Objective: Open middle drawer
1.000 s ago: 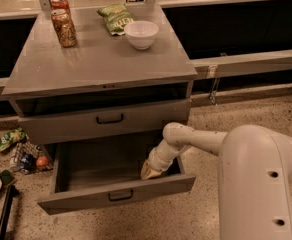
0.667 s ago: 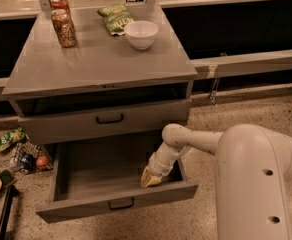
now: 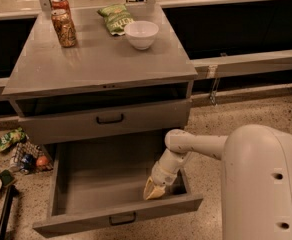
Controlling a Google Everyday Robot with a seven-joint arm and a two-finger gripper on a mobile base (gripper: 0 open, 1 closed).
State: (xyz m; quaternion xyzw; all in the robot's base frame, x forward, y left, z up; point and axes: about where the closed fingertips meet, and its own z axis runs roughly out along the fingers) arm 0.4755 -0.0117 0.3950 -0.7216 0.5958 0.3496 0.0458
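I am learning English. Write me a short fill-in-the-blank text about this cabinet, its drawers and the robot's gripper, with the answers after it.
1. The middle drawer is ____, not closed.
2. The gripper hangs ____ this drawer's tray, near its right front corner.
3. The drawer above, with a black handle, is not open but ____.
4. On the cabinet top, a white ____ stands beside a green chip bag.

Missing words: open; inside; closed; bowl.

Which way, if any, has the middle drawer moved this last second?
Yes: middle drawer slid further out, away from the upper drawer front; hand inside it, by its front panel.
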